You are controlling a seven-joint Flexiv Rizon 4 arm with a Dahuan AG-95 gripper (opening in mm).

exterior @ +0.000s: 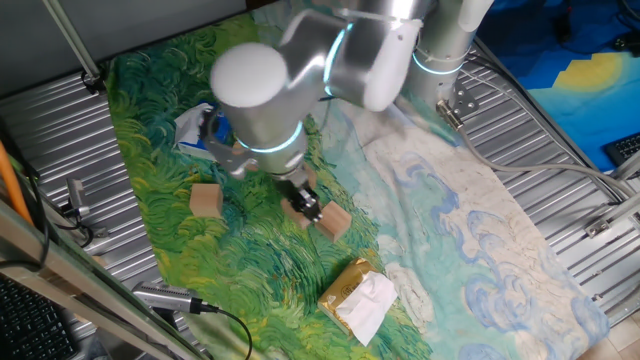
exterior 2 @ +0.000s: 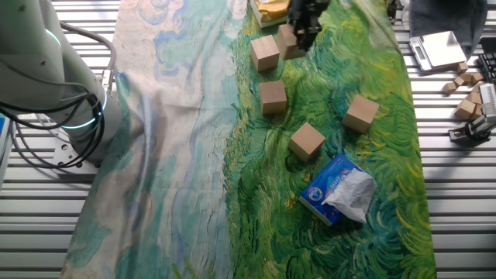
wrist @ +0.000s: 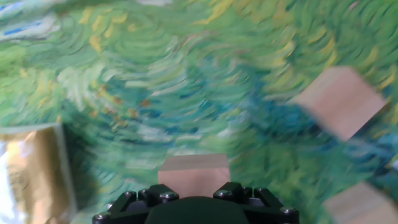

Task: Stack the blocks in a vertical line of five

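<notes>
Clamped in the hand (exterior 2: 301,35), one block (wrist: 194,176); yellow-and-white packet (exterior: 358,297) nearby.

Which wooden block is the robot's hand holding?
The block at the hand, up by the yellow packet. The other four blocks sit alone on the green cloth.

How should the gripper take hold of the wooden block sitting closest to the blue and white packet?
Come straight down on the block from above and pinch two opposite vertical side faces. It lies flat on the cloth, turned a little, so rotate the fingers to match. Nothing touches it; the packet lies just beside it, apart.
</notes>
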